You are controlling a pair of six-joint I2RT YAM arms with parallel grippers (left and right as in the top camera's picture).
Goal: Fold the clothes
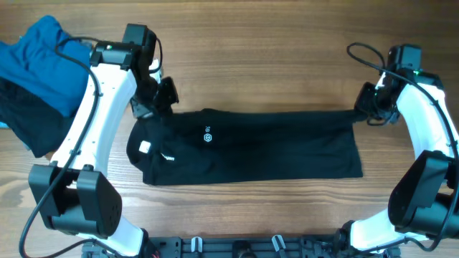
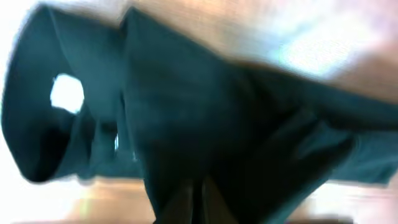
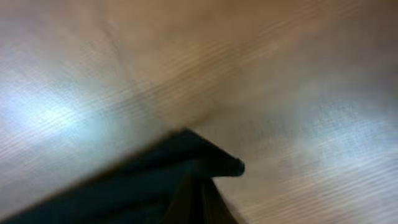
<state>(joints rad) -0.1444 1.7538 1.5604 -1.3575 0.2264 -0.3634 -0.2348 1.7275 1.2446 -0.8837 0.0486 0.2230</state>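
Observation:
The clothes [image 1: 272, 147], a large black garment with a small white round logo [image 1: 208, 135] and a white tag [image 1: 145, 147], lie stretched in a long band across the table's middle. My left gripper [image 1: 163, 100] is shut on the garment's upper left edge. The left wrist view shows the cloth [image 2: 205, 124] hanging in folds from the shut fingers [image 2: 200, 202], with the white tag [image 2: 67, 93] showing. My right gripper [image 1: 367, 109] is shut on the upper right corner. The right wrist view shows that corner [image 3: 205, 158] pinched between the fingers [image 3: 200, 202] just above the wood.
A folded bright blue garment [image 1: 43, 57] lies at the far left edge, over a plain folded black garment [image 1: 25, 115]. Bare wooden table [image 1: 272, 64] lies behind the clothes and along the front [image 1: 251, 208].

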